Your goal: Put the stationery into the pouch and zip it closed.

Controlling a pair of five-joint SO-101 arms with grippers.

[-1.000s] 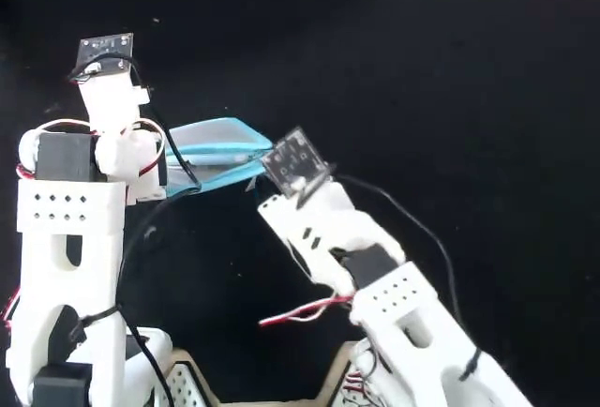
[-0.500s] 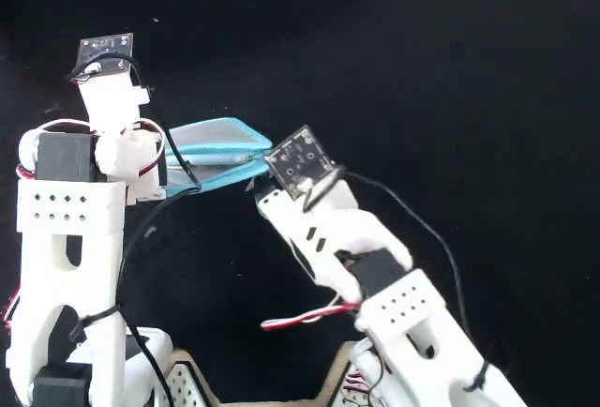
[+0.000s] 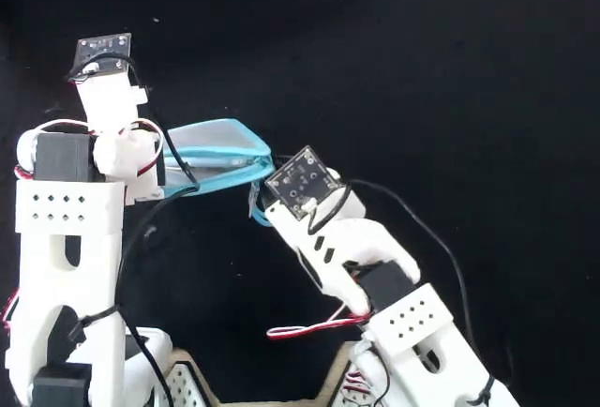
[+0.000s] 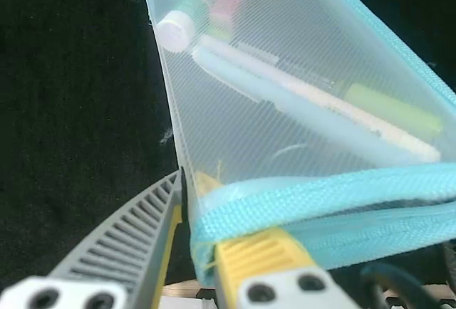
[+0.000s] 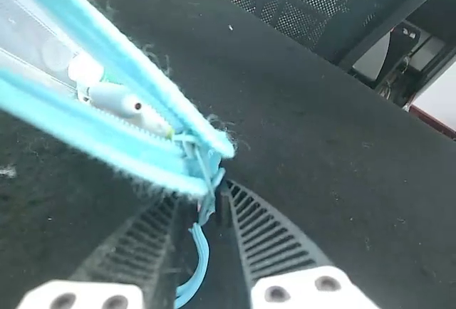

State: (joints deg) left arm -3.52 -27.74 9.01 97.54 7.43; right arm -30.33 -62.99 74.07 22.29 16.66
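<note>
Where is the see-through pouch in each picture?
High view: pouch between the two arms.
Left wrist view: pouch corner pinched in the left claw.
Right wrist view: pouch zip end held in the right claw.
Shared landmark: the teal zip edge.

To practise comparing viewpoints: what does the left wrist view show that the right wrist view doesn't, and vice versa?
Left wrist view: the mesh side of the pouch, a green marker behind it, the left gripper clamped on its edge. Right wrist view: the end of the zip, its pull cord pinched by the right gripper. Both: the teal-trimmed pouch, pens inside, the black table.
</note>
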